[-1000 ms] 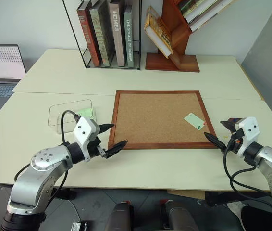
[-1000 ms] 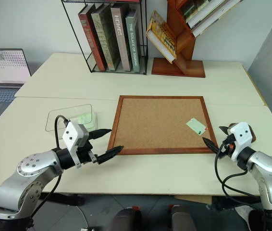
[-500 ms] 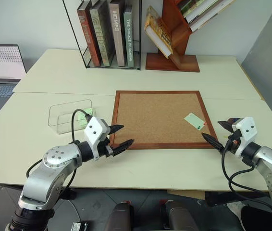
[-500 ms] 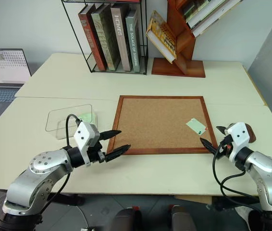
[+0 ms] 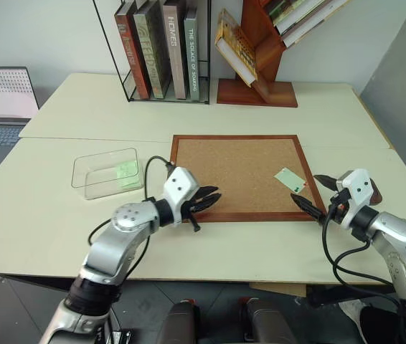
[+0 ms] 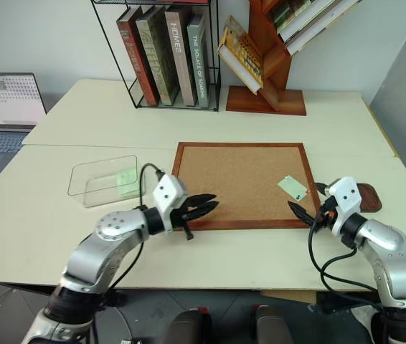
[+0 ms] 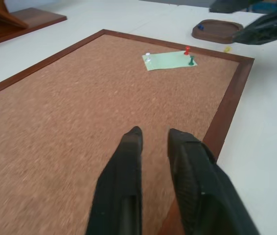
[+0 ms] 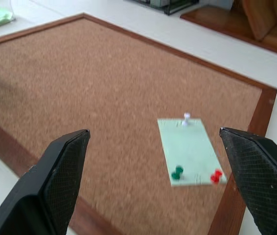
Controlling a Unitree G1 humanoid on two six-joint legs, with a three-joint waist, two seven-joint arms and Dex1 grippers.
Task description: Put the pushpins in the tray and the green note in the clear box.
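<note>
With the green note (image 8: 191,149) pinned near the cork board's (image 5: 224,172) right edge by three pushpins (image 8: 177,172), the right gripper (image 8: 158,181) hangs spread wide in front of it. Left gripper (image 7: 153,137) is nearly closed, empty, over the near frame. Tray (image 7: 217,30) sits just right of the board, clear box (image 5: 106,172) well left. Risks: jaws too wide for tiny pins, slip or scatter; a tugged note could tear.

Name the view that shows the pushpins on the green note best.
Right wrist view: the white pushpin, green pushpin and red pushpin stand distinct on the green note. Left wrist view shows them smaller; eye views, specks.
</note>
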